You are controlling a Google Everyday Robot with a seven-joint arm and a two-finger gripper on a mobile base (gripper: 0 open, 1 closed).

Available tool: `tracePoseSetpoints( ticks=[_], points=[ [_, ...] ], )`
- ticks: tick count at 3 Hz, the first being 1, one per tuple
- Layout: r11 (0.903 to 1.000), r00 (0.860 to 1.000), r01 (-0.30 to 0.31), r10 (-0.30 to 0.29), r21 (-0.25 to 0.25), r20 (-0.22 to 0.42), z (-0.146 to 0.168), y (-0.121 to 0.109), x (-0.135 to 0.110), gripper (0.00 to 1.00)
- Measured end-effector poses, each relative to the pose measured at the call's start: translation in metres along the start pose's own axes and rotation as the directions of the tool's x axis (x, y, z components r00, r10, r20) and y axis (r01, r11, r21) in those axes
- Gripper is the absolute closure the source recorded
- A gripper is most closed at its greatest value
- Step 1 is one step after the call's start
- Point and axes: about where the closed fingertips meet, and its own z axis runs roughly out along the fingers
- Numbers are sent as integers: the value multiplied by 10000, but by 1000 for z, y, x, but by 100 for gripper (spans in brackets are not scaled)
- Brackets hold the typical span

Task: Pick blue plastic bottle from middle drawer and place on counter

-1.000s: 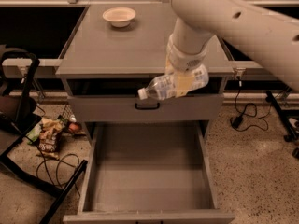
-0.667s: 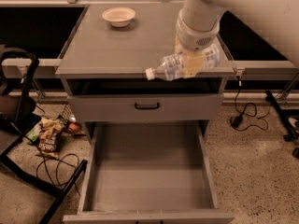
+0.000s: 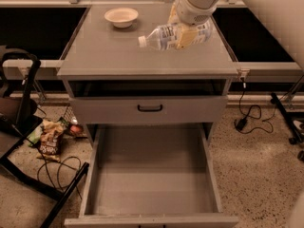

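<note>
The blue plastic bottle [image 3: 164, 36] lies on its side in my gripper [image 3: 191, 34], cap pointing left, held just above the right half of the counter [image 3: 104, 51]. The gripper's yellowish fingers [image 3: 187, 37] are shut around the bottle's middle. My white arm comes down from the top right. The middle drawer [image 3: 152, 175] is pulled fully out below, with a bare grey floor.
A cream bowl [image 3: 121, 17] sits at the counter's back left. A closed drawer front with a black loop handle [image 3: 150, 108] is under the counter edge. A black chair frame [image 3: 23, 127], snack wrappers [image 3: 50, 137] and cables lie on the floor at left.
My gripper has lifted the bottle up and back, from in front of the drawer front to above the counter's right half.
</note>
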Motion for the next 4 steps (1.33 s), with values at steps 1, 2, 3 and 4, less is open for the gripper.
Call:
tracePoseSetpoints(
  ticks=[1, 2, 3, 4],
  points=[
    [9986, 9983, -18, -12, 522, 587, 54, -43, -27, 100],
    [9999, 9969, -166, 164, 17, 772, 119, -52, -41, 100],
    [9998, 9966, -187, 189, -26, 808, 126, -52, -42, 82],
    [9998, 9965, -187, 189, -27, 808, 126, -52, -42, 57]
  ],
)
